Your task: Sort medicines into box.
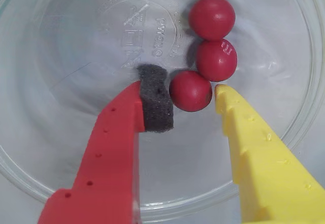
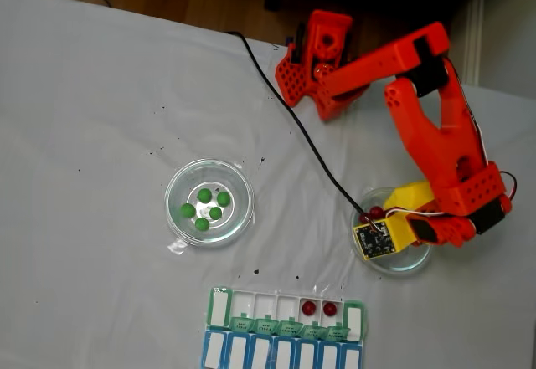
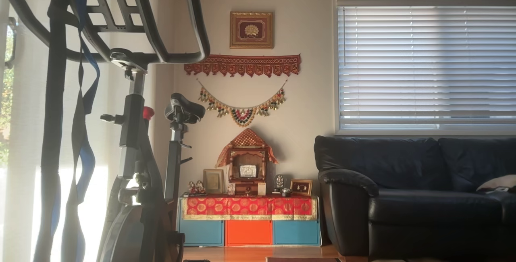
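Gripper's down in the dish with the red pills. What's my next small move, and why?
Probably close the gripper now. In the wrist view the nearest red pill sits between the open foam-padded red finger and the yellow finger, apparently touching neither; the other two pills lie beyond the tips.

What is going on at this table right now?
An orange arm is sorting pills into a pill box. Its open gripper is down in a glass dish, jaws either side of one of three red pills. Two red pills already sit in the box. Five green pills wait in another dish.
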`<state>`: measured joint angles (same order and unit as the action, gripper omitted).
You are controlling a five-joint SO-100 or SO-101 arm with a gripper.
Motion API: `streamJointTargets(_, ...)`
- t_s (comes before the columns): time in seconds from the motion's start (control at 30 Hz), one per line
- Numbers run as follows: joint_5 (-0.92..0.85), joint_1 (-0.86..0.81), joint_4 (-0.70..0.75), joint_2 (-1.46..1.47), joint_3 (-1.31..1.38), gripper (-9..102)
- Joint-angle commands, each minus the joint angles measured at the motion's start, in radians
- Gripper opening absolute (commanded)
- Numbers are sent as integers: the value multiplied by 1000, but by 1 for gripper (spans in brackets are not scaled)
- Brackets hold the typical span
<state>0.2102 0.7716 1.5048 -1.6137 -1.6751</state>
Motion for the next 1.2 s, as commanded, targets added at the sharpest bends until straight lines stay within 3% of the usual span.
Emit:
streamJointTargets(0.0, 6, 44, 20, -14, 35, 16)
streamJointTargets(1.17, 11, 123, 25, 32, 14, 13)
